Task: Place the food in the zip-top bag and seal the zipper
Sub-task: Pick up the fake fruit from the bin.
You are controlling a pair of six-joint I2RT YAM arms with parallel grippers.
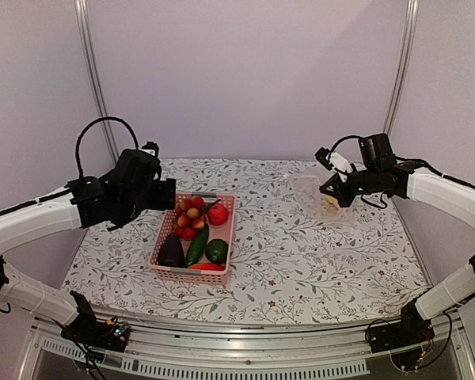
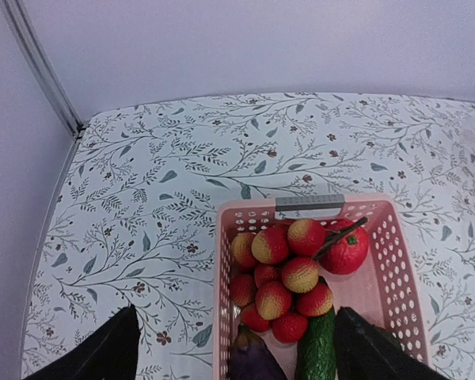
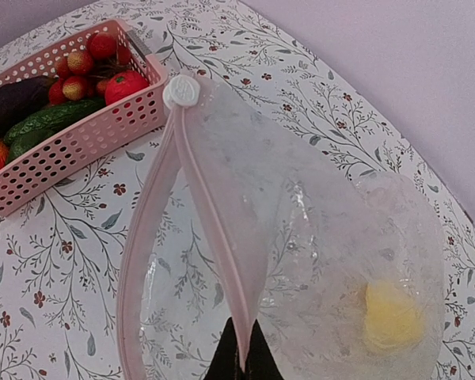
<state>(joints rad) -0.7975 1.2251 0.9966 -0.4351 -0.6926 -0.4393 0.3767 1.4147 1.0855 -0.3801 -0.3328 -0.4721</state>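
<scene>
The zip-top bag point(image 3: 324, 229) is at the bench's point(image 1: 301, 261) far right, its zipper point(image 3: 214, 237) pinched in your right pincer point(image 3: 239, 360), while your left pincer point(image 2: 237, 356) gapes wide above the food point(image 2: 289, 273) in the basket point(image 2: 400, 269), so a carried piece may miss that narrow mouth.

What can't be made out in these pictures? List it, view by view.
- Left wrist: the fingers of the left gripper and the eggplant are cut off by the bottom edge.
- Right wrist: the yellow food is blurred by the crinkled zip-top bag; the right gripper is cut off by the bottom edge.
- Top external: the yellow food in the bag is too small to identify.
</scene>
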